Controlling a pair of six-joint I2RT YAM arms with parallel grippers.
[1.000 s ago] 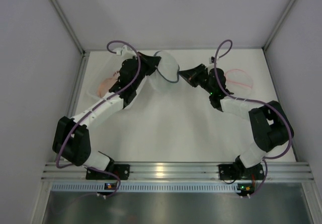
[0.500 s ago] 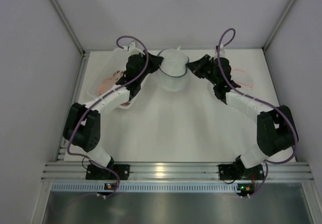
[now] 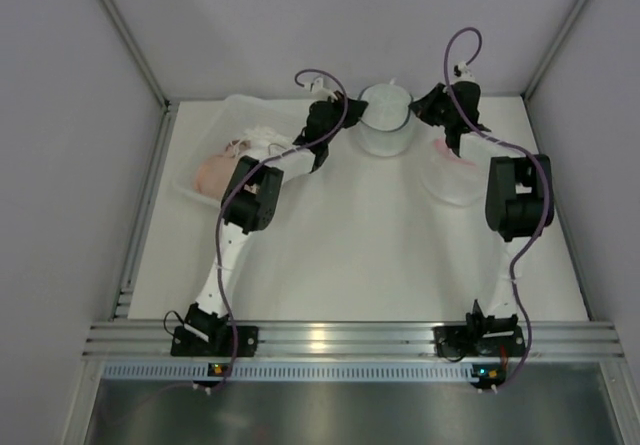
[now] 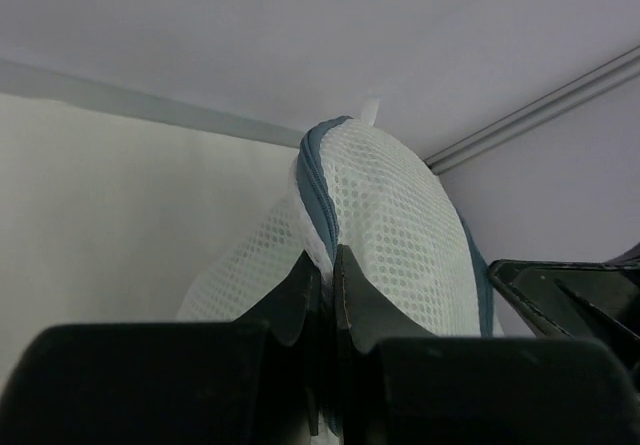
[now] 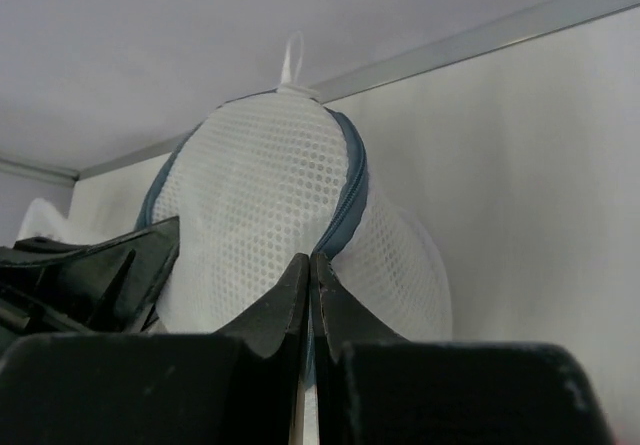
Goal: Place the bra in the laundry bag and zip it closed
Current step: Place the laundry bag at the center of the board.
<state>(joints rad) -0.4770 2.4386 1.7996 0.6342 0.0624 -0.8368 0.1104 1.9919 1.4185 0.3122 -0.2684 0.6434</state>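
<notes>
The white mesh laundry bag [image 3: 384,115] with a blue-grey zip hangs between both grippers at the back of the table. My left gripper [image 3: 347,125] is shut on the bag's zip edge; the left wrist view shows its jaws [image 4: 322,257] pinching the mesh [image 4: 400,225]. My right gripper [image 3: 426,108] is shut on the opposite zip edge, seen in the right wrist view [image 5: 310,260] against the bag [image 5: 250,195]. A white loop sticks up from the bag's top. The pink bra [image 3: 212,171] lies in a clear tray at the back left, apart from both grippers.
The clear plastic tray [image 3: 240,110] stands at the back left by the left wall. A round whitish piece with a pink rim [image 3: 452,170] lies at the back right under the right arm. The back wall is close behind the bag.
Both arms have stretched toward the back wall, carrying the bag to the right. The grippers have stayed about the same distance apart on either side of it.
</notes>
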